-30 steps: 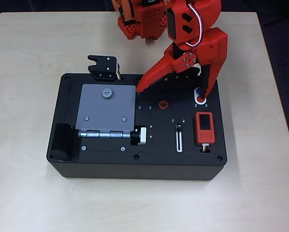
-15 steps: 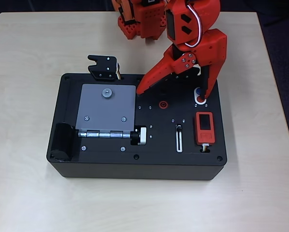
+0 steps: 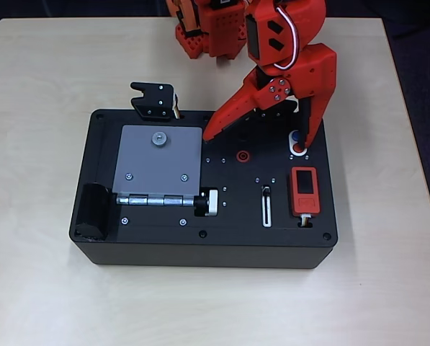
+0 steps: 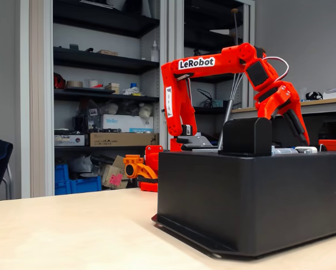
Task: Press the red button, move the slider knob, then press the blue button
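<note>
On the black box [image 3: 128, 245], a white oval plate holds the blue button [image 3: 295, 135] and, just below it in the overhead view, the red button [image 3: 299, 150]. My red gripper [image 3: 256, 139] is open wide over the box. Its right fingertip [image 3: 307, 140] comes down on the plate at the red button's edge, partly covering both discs. Whether it presses I cannot tell. The left fingertip [image 3: 207, 134] hangs beside the grey plate. The slider knob [image 3: 266, 190] sits at the top of its white-rimmed slot [image 3: 266, 210]. In the fixed view the arm [image 4: 213, 62] bends down behind the box [image 4: 252, 197].
A grey hinged plate [image 3: 157, 162] with a silver-and-black knob [image 3: 209, 202] covers the box's left half. A red ring socket [image 3: 242, 155] and a red device with a screen [image 3: 305, 191] flank the slider. A black bracket [image 3: 155, 101] stands at the box's back edge.
</note>
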### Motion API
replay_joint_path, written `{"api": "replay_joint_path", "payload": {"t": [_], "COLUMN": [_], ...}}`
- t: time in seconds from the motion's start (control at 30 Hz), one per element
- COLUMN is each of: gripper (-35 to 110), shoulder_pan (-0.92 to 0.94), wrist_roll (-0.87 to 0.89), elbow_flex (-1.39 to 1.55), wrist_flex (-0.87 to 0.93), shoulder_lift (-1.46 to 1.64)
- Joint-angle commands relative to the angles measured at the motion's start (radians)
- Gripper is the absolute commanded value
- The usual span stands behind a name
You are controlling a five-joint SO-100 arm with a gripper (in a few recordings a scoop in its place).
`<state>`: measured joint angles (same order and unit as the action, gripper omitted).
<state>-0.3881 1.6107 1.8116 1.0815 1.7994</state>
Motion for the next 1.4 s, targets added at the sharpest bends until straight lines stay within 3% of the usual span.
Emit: {"api": "replay_joint_path", "payload": {"t": [0.0,0.53,0.9,1.37], "gripper": [68,67,65,15], "shoulder_pan": [-0.003,0.002,0.034,0.109], "wrist_roll": [0.011,0.005,-0.081,-0.135], "elbow_flex": [0.012,0.038,-0.262,-0.373], "wrist_flex": [0.002,-0.029,0.190,0.195], "shoulder_lift": [0.029,0.021,-0.002,-0.115]}}
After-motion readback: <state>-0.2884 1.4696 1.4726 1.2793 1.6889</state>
